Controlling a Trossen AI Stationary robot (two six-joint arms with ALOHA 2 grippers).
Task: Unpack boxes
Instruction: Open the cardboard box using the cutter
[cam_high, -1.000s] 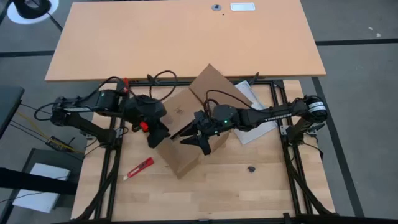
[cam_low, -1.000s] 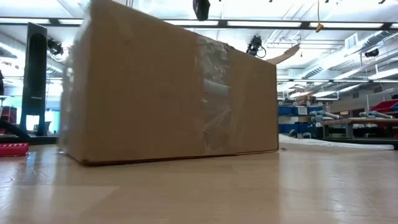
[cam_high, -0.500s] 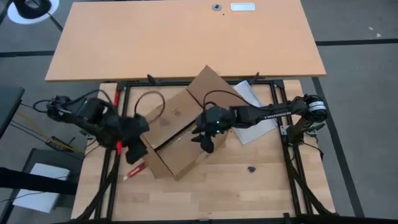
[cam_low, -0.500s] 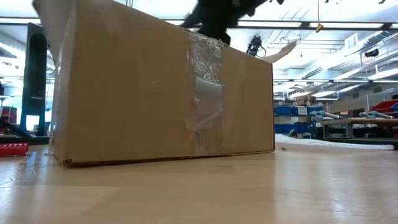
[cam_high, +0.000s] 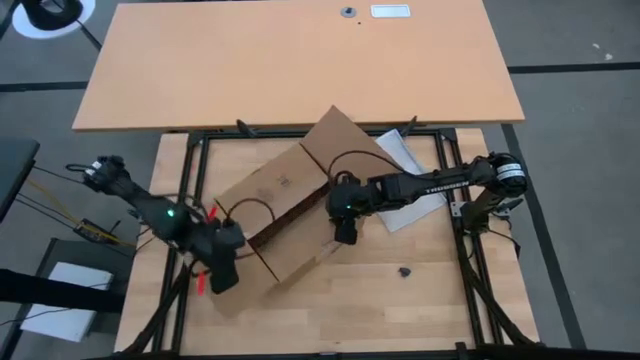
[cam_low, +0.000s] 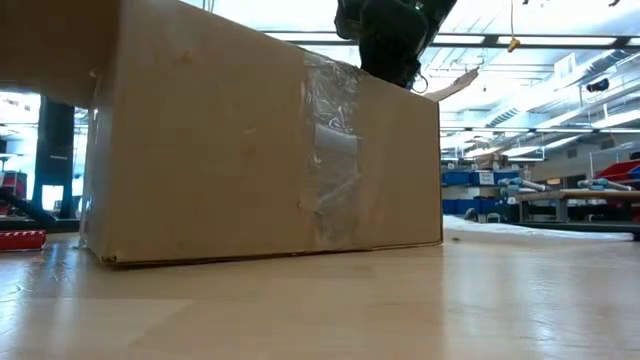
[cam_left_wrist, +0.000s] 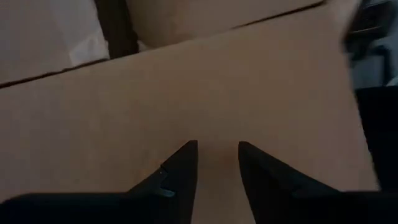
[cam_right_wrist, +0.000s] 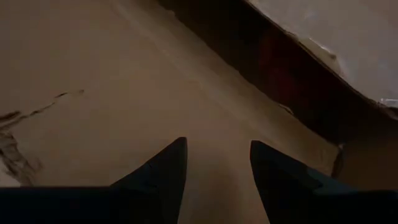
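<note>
carton (cam_high: 280, 215) flaps spread in high view | low view shows its clear tape (cam_low: 330, 150) | left gripper (cam_left_wrist: 217, 163) fingers parted over flap | right gripper (cam_right_wrist: 217, 158) parted over cardboard

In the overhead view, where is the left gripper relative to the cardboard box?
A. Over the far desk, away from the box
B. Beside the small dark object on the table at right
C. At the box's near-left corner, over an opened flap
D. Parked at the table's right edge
C: the high view shows the left gripper at the near-left corner of the cardboard box, over a folded-out flap.
</note>
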